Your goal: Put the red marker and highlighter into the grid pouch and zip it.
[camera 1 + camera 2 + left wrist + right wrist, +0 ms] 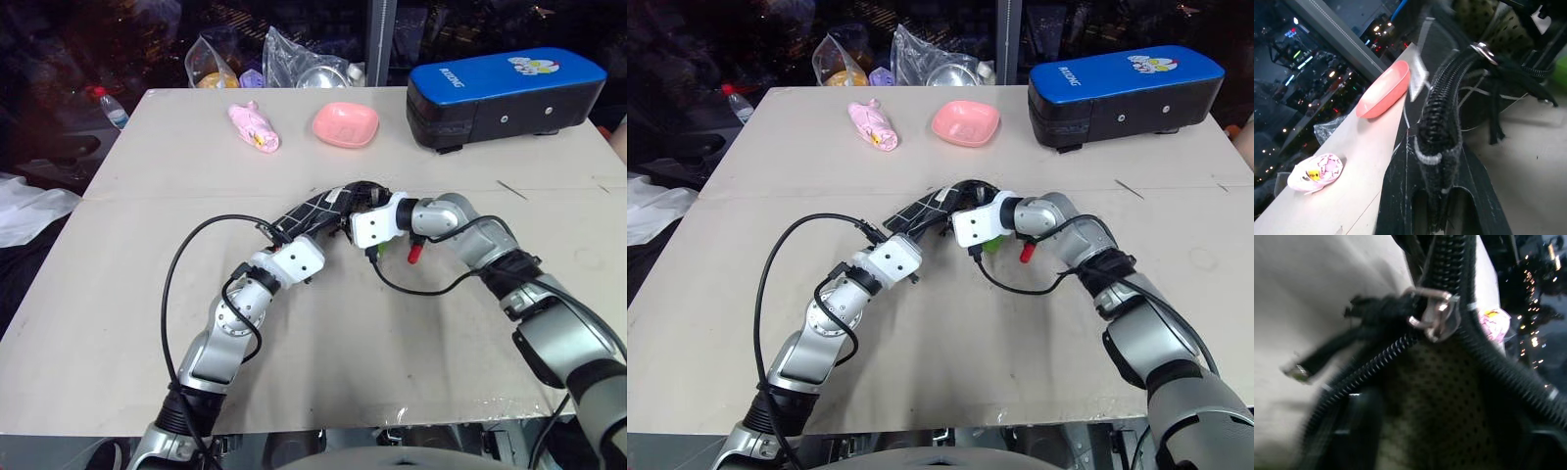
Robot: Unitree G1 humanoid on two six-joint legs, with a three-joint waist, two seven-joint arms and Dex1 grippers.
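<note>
The grid pouch (315, 211), black fabric crossed by thin white lines, lies near the middle of the pale table (147, 323), raised off the surface at the end pinched by the left gripper (294, 257). In the left wrist view that gripper's black fingers (1469, 196) are clamped tight on the pouch's closed zipper end, and the coil of teeth runs away from them to a silver slider (1483, 50) with a black cord pull. The left forearm reaches forward and inward from the near table edge. The right gripper (364, 211) meets the pouch's far, open end, its forearm bent in from the right; the right wrist view looks straight into the gaping mouth, where the zipper (1435, 316) splits either side of a dotted lining, and the jaws stand spread apart at the opening. A red marker (414, 255) tip shows on the table just beneath the right wrist, with a speck of green beside it. Farther back sit a pink dish (345, 124), a pink wrapped packet (254, 127) and a blue-topped black case (505, 96).
</note>
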